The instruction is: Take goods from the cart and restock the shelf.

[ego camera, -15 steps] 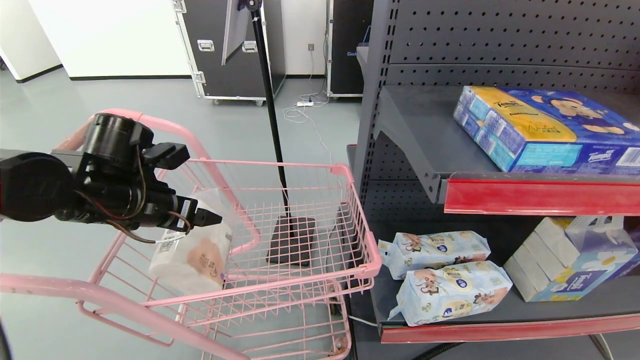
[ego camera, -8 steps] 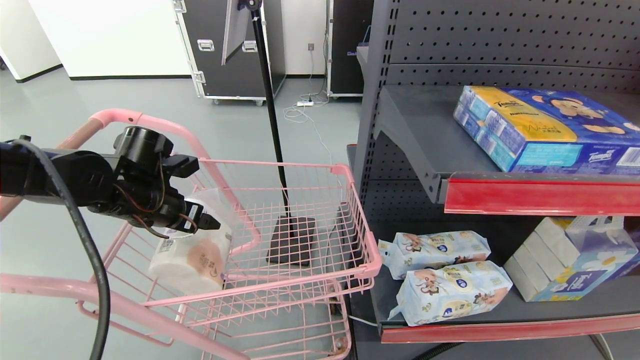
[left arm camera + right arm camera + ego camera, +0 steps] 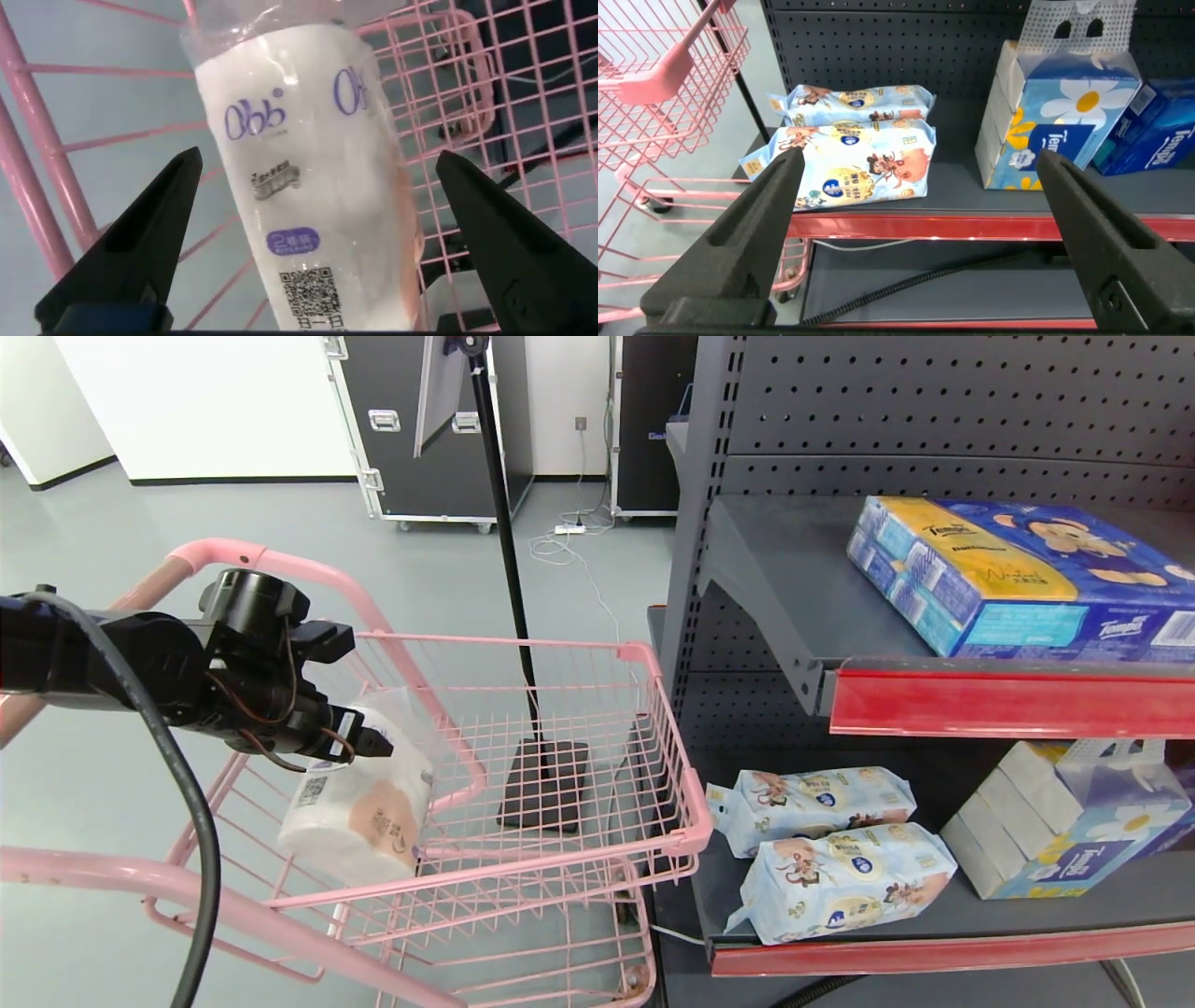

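Observation:
A white plastic-wrapped paper roll pack (image 3: 359, 812) leans in the near left corner of the pink wire cart (image 3: 523, 642). My left gripper (image 3: 373, 744) hangs just above the pack's top end. In the left wrist view it (image 3: 318, 159) is open, its fingers spread to either side of the pack (image 3: 299, 168) without touching it. My right gripper (image 3: 918, 159) is open and holds nothing, facing the lower shelf (image 3: 971, 227), where two blue wipes packs (image 3: 859, 163) lie. The same wipes packs (image 3: 840, 882) lie at the lower shelf's left end.
Tissue boxes (image 3: 1064, 831) fill the lower shelf's right side, and a large blue tissue pack (image 3: 1018, 579) lies on the upper shelf. A black stand pole (image 3: 509, 551) rises behind the cart. Black flight cases (image 3: 420, 420) stand at the back wall.
The left arm has dropped lower over the cart, and its gripper has drawn slightly left, closer to the pack's top. The pack and the shelf goods have not moved.

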Robot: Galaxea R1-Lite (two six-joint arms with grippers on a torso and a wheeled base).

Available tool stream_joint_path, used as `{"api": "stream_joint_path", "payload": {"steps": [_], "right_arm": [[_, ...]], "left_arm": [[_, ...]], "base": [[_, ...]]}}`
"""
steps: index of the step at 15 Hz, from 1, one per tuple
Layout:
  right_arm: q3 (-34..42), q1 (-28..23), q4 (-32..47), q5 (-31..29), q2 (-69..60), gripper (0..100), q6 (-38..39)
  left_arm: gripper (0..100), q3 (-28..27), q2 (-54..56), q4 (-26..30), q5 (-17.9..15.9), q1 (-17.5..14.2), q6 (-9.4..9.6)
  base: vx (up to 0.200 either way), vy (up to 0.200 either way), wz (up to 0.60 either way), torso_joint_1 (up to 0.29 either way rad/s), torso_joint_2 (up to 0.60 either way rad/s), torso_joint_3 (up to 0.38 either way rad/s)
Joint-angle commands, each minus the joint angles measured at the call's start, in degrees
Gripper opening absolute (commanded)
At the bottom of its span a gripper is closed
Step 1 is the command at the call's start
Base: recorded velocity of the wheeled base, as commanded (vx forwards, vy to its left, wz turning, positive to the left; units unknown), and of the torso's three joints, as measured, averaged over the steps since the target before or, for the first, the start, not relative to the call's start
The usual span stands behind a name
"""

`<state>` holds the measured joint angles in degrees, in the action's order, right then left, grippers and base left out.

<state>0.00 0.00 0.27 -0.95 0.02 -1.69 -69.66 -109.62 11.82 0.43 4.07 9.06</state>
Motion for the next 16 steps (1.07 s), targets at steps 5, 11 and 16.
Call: {"api": "stream_joint_path", "payload": {"steps": [5,11,16], "right_arm": [[0.0,0.0,0.0,-0.02,0.06,100,-0.06],[0.0,0.0,0.0,-0.02,0.06,100,-0.06],[0.0,0.0,0.0,-0.02,0.06,100,0.02]], "left_arm": [[100,-4.52,-5.08,4.52,2.39,-0.12,0.0],[100,-12.87,-9.39,12.35,2.39,-0.12,-0.09],[100,-12.87,-11.67,13.05,2.39,-0.12,-0.09]], "base": [[0.0,0.0,0.0,0.0,0.0,0.0],[0.0,0.0,0.0,0.0,0.0,0.0],[0.0,0.0,0.0,0.0,0.0,0.0]]}}
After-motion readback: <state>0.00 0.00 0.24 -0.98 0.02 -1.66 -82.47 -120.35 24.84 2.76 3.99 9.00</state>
